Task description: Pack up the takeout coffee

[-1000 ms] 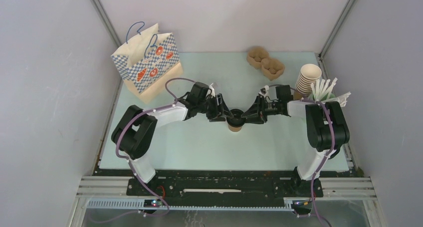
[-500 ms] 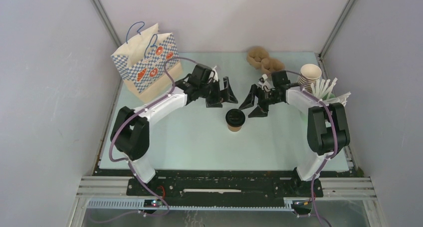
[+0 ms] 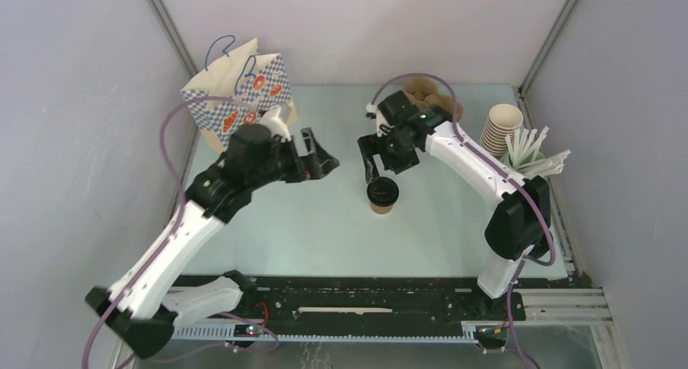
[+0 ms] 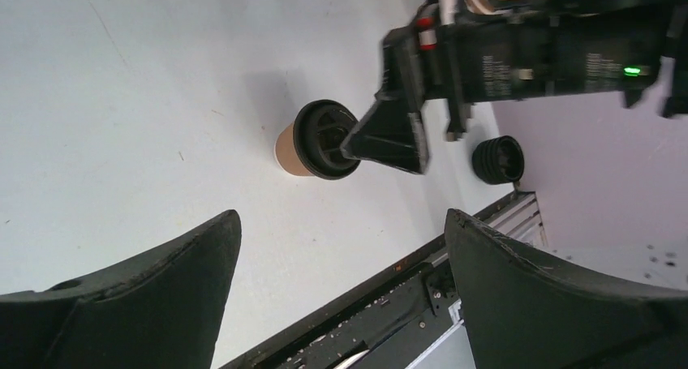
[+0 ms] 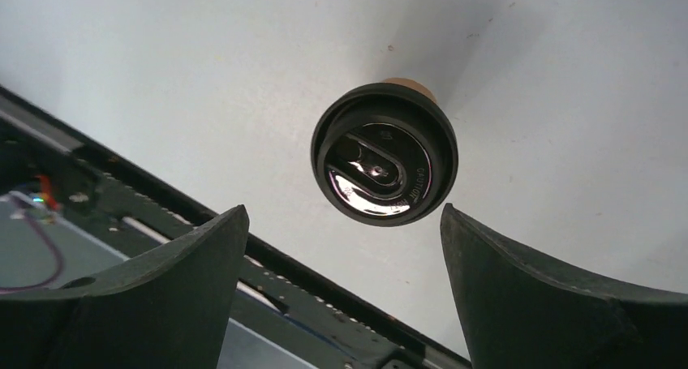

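Observation:
One takeout coffee cup, brown kraft paper with a black lid, stands upright mid-table, free of both grippers. My right gripper hangs open just behind and above it; in the right wrist view the lid shows beyond the spread fingertips of that gripper. My left gripper is open and empty, raised to the cup's left. The left wrist view has the cup far beyond its gripper, with a right finger overlapping the lid.
A checked paper bag stands open at the back left. A pulp cup carrier lies at the back, partly behind the right arm. Stacked lidless cups and white straws stand at the right edge. Loose black lids sit nearby.
Both grippers were closed in around the cup's lid; they have let go, opened wide and drawn back. The left arm lifted and swung left, the right rose behind the cup.

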Robot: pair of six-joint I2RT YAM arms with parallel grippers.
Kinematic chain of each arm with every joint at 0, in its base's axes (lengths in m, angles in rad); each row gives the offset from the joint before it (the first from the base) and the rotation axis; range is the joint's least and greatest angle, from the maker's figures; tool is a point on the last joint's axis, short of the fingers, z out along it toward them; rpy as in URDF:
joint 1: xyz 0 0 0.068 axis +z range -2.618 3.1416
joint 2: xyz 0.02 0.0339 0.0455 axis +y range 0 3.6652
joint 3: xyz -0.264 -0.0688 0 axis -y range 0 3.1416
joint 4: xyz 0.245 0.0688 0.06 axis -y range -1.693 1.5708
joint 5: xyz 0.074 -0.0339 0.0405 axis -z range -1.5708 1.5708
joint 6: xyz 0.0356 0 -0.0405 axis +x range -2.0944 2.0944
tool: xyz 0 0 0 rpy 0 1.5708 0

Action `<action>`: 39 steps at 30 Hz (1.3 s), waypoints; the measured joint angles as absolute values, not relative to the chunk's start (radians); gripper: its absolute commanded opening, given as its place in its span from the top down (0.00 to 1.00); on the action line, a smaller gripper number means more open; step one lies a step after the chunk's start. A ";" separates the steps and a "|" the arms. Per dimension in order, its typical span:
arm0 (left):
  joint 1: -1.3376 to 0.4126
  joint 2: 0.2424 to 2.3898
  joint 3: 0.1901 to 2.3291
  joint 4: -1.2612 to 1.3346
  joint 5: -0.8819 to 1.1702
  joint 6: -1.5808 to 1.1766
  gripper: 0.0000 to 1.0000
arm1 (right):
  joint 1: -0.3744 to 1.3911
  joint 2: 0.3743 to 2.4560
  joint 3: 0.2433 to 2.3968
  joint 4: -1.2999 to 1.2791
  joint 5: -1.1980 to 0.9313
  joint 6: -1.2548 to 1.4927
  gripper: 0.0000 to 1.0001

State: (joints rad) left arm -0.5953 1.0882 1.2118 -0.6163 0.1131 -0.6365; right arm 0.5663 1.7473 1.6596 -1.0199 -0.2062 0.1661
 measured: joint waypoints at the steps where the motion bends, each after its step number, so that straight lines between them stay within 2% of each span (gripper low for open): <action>1: -0.595 1.033 1.198 -0.624 0.101 -0.636 0.00 | 0.591 1.763 1.679 -1.039 -0.175 0.154 0.03; 6: -0.595 0.915 1.145 -0.662 0.077 -0.637 0.00 | 0.630 1.849 1.737 -1.108 -0.063 0.113 0.01; 20: -0.595 0.908 1.092 -0.720 0.078 -0.635 0.00 | 0.664 1.895 1.739 -1.143 -0.041 0.102 0.04; 32: -0.595 0.889 1.092 -0.751 0.077 -0.621 0.00 | 0.707 1.945 1.739 -1.148 0.041 0.110 0.19; 39: -0.595 0.881 1.092 -0.761 0.073 -0.619 0.00 | 0.712 1.945 1.740 -1.152 0.080 0.120 0.37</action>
